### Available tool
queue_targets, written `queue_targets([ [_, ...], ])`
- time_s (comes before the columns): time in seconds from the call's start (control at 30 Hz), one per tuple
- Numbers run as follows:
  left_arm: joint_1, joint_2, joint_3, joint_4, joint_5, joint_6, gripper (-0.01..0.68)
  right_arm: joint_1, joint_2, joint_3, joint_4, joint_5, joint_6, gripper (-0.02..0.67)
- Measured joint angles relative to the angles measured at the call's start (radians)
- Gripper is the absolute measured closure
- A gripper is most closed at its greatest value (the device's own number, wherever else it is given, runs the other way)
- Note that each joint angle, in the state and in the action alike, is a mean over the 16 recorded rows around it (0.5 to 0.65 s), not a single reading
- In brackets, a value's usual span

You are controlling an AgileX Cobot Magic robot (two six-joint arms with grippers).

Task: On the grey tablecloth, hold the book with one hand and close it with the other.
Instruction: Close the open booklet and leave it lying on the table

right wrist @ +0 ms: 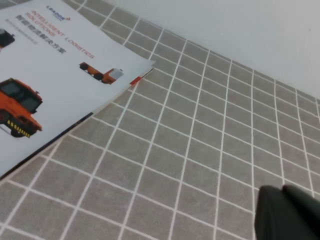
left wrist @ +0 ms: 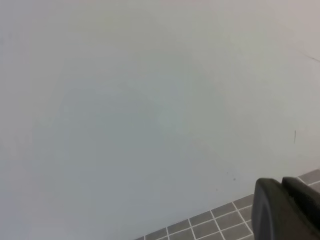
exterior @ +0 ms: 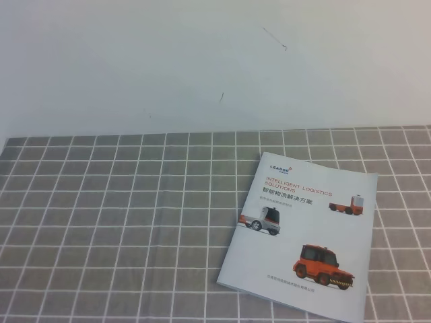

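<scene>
The book [exterior: 303, 232] was found closed, cover up, on the grey tablecloth [exterior: 121, 222], ahead and left of the right gripper [right wrist: 290, 212], the nearer one; neither it nor the left gripper [left wrist: 287, 210] could be judged open or shut.

The thin glossy white book [exterior: 303, 232] carries "LEADOR" at its cover's 11 o'clock corner, orange "INTELLIGENT LOGISTICS SOLUTIONS" beneath, then dark Chinese characters "智能物流解决方案"; smaller print below stays unreadable.
</scene>
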Motion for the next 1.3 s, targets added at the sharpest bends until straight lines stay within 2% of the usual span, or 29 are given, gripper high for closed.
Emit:
queue_targets([
  [0.37,0.078,0.000,0.089,-0.059,-0.009,-0.021,0.676,0.000,0.000,0.003,0.001,0.010,0.000,0.651],
  [0.63,0.132,0.000,0.157,-0.167,0.088,-0.032,0.676,0.000,0.000,0.003,0.002,0.010,0.000,0.651],
  [0.93,0.138,0.000,0.164,-0.245,0.241,-0.017,0.676,0.000,0.000,0.003,0.002,0.010,0.000,0.651],
  [1.3,0.138,0.000,0.164,-0.265,0.264,-0.005,0.676,0.000,0.000,0.003,0.003,0.010,0.000,0.651],
])
